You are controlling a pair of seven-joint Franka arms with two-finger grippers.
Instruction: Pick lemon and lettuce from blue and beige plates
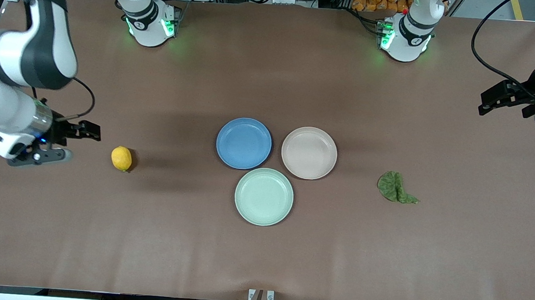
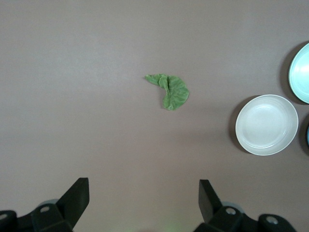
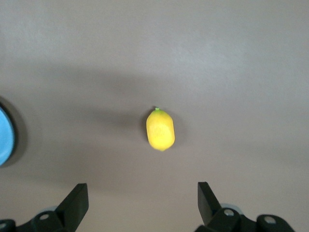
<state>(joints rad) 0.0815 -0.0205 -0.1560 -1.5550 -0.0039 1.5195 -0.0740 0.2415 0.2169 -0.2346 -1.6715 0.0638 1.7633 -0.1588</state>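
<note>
You have one lemon point(image 1: 121, 158) lying on the bare table point(image 1: 259, 262) toward the right arm's end, at about 9 o'clock from the plate cluster; one lettuce point(image 1: 396, 187) leaf lies on the table toward the left arm's end, at about 3 o'clock from it; neither touches a plate, so the picking off looks already done, or the pictures simply disagree with the task.

Count three plates, all bare: the blue plate point(image 1: 244, 143) and the beige plate point(image 1: 309, 153) side by side, and the mint-green plate point(image 1: 263, 197) at 6 o'clock of the pair, nearer the front camera, its rim almost touching theirs.

Your right gripper point(image 3: 142, 205) hangs over the table beside the lemon, fingers spread wide and holding nothing; your left gripper point(image 2: 144, 203) hangs over the table's left-arm end, well apart from the lettuce, likewise spread and unloaded; each looks drawn back from its own item, probably so both stay clear.
</note>
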